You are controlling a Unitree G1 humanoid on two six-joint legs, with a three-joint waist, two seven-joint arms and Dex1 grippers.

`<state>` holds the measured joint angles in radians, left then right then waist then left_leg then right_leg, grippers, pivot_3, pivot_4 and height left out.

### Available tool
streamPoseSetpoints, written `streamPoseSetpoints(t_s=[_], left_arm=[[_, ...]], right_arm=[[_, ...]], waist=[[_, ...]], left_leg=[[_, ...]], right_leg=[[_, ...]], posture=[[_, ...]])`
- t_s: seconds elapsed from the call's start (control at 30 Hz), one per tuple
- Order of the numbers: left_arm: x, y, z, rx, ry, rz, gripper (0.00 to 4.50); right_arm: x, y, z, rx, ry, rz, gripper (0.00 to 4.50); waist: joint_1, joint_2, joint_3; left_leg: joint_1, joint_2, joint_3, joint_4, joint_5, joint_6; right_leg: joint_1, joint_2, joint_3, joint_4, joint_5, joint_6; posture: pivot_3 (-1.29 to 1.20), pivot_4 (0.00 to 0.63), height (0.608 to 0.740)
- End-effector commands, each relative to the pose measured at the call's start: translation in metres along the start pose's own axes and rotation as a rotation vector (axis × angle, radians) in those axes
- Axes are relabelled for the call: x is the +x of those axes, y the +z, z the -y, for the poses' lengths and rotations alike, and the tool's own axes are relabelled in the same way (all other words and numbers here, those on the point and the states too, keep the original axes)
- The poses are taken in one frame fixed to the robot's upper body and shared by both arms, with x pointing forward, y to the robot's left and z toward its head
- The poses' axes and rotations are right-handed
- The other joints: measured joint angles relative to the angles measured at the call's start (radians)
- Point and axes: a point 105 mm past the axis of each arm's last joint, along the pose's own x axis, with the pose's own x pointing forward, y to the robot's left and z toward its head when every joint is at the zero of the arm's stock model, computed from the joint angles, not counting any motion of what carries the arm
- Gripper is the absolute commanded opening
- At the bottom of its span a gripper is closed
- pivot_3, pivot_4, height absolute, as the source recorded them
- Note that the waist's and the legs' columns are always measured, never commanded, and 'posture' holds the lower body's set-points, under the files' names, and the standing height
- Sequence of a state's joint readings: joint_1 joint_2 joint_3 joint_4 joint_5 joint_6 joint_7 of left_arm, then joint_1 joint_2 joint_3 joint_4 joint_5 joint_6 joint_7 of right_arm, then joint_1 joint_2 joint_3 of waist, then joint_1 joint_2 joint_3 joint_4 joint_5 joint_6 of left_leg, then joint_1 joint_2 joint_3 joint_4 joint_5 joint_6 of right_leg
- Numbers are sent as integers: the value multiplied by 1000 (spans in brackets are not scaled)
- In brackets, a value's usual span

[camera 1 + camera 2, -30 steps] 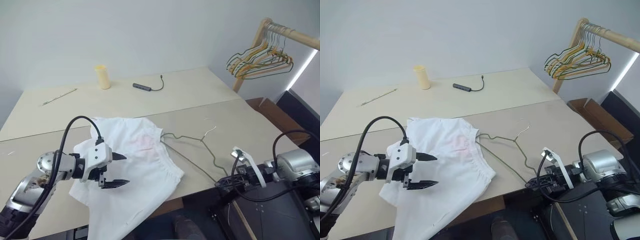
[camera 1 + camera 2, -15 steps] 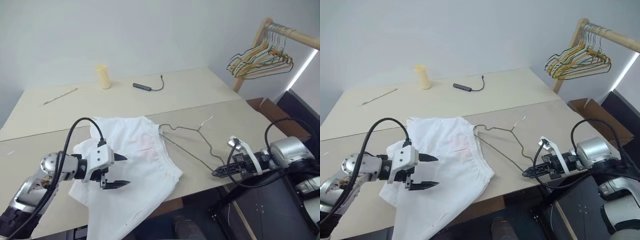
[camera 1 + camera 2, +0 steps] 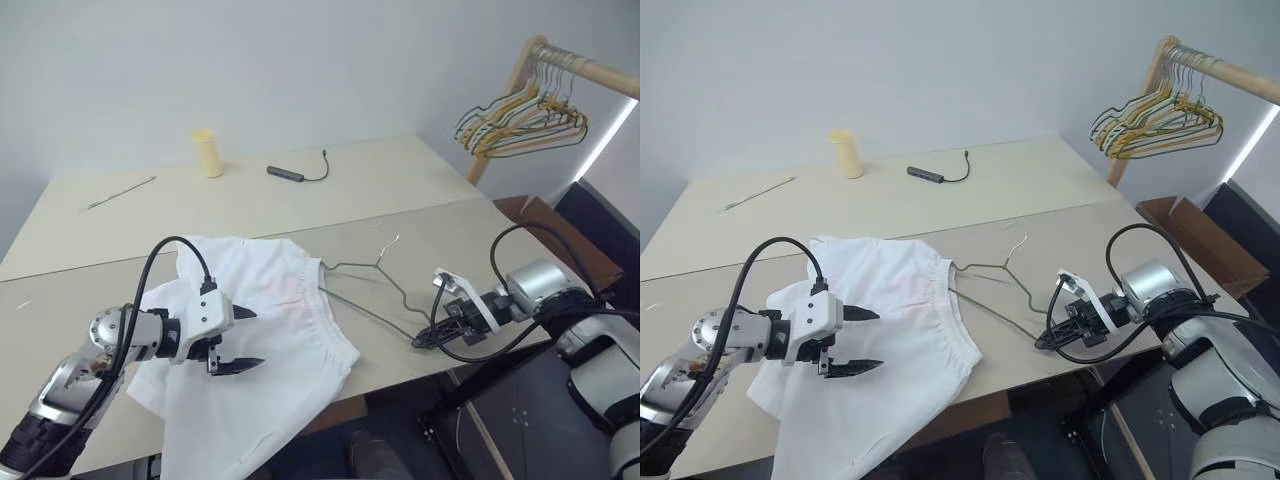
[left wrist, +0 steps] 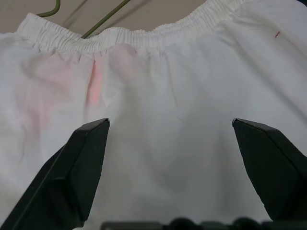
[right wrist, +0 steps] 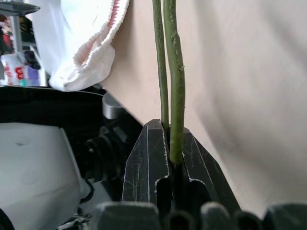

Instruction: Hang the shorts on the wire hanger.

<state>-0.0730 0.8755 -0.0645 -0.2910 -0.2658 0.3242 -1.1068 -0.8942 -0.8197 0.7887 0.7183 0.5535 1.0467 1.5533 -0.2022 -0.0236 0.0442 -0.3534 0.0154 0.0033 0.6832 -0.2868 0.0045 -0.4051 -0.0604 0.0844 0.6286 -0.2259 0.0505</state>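
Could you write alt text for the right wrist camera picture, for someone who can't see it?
Two black fingers of the right gripper are shut on the thin olive-green wire hanger, whose two wires run away from the camera over a beige table. Beside the wires, a bunched edge of the white shorts hangs off the table's edge.

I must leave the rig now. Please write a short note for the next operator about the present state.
Left gripper: open, poised over the shorts, holding nothing.
Right gripper: shut on the wire hanger at its corner near the table's front edge.
Shorts lie flat on the table, waistband toward the hanger, whose far end meets the waistband.
Done: hanger gripped.
Left: hang the shorts on the hanger.
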Motion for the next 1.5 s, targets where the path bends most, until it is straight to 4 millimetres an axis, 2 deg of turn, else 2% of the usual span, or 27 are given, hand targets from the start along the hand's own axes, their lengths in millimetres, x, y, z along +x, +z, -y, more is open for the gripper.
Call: streamPoseSetpoints(t_s=[0.03, 0.13, 0.3, 0.5, 0.73, 0.87, 0.93, 1.03, 1.1, 1.2, 1.33, 1.4, 1.5], left_arm=[[-1, 6, -3, 40, 26, 11, 4474], [-1, 5, -2, 39, 27, 4, 4474], [1, 8, -3, 42, 47, 15, 4474], [1, 5, -2, 40, 49, 2, 4474], [-1, 2, 0, 33, 57, -5, 4474], [1, 4, -8, 48, 86, 7, 4474], [0, 11, -17, 64, 113, 31, 4474], [-6, 33, -40, 90, 185, 126, 4474], [-15, 52, -60, 116, 243, 192, 4474], [-31, 80, -91, 195, 333, 240, 4474], [-56, 122, -126, 278, 400, 335, 4474], [-63, 128, -136, 326, 381, 310, 4474], [-67, 118, -141, 400, 267, 185, 4474]], right_arm=[[2, 2, -14, -39, 89, -25, 0], [6, 2, -19, -23, 130, -21, 0], [6, 23, -24, -17, 145, 39, 0], [9, 40, -17, -20, 116, 97, 0], [-2, 57, -5, -14, 60, 272, 0], [-5, 69, 0, -225, -37, 323, 0], [-3, 72, -1, -361, -80, 335, 0], [2, 80, -11, -509, -131, 388, 0], [5, 82, -20, -621, -174, 418, 0], [4, 89, -36, -675, -198, 460, 0], [7, 92, -46, -859, -328, 419, 0], [10, 93, -49, -925, -381, 395, 0], [18, 92, -48, -1031, -460, 332, 0]], waist=[[5, 0, 0], [9, 0, 0], [10, 0, 0], [21, 0, 0], [35, 1, 0], [32, 1, 0], [31, 1, 0], [31, 1, 0], [26, 1, 0], [19, 1, 0], [4, 1, -1], [-5, 0, -1], [-21, 1, -1]], left_leg=[[0, 0, 0, 0, 0, 0], [0, 0, 0, 0, 0, 0], [1, 0, 0, 0, 0, 0], [1, 0, -1, 0, 0, 0], [0, -1, -2, 0, 0, 0], [0, 0, -2, 0, 0, 0], [0, 0, -2, 0, 0, 0], [0, 0, -2, 0, 0, 0], [-1, 0, -2, 1, 0, 0], [-1, -1, -3, 1, 0, 0], [-1, -1, -3, 2, 0, 0], [-2, -1, -3, 2, 0, 0], [-1, -1, -2, 2, 0, 0]], right_leg=[[0, 0, 0, 0, 0, 0], [0, 0, 0, 0, 0, 0], [0, 0, 0, 1, 0, -1], [0, 0, -1, 1, 1, -2], [-1, -1, -1, 1, 1, -1], [0, -1, -2, 2, 1, -2], [0, 0, -2, 2, 1, -2], [0, -1, -2, 2, 1, -2], [0, -1, -2, 2, 1, -1], [0, -1, -2, 2, 2, -1], [0, -1, -2, 1, 2, 0], [0, -1, -2, 1, 2, 0], [0, -1, -2, 1, 2, 0]], posture=[[-100, 0, 740], [-88, 0, 740], [-82, 0, 740], [-71, 0, 740], [-73, 0, 740], [-97, 0, 740], [-116, 0, 740], [-133, 0, 740], [-152, 0, 740], [-163, 0, 740], [-181, 0, 740], [-185, 0, 740], [-194, 0, 740]])
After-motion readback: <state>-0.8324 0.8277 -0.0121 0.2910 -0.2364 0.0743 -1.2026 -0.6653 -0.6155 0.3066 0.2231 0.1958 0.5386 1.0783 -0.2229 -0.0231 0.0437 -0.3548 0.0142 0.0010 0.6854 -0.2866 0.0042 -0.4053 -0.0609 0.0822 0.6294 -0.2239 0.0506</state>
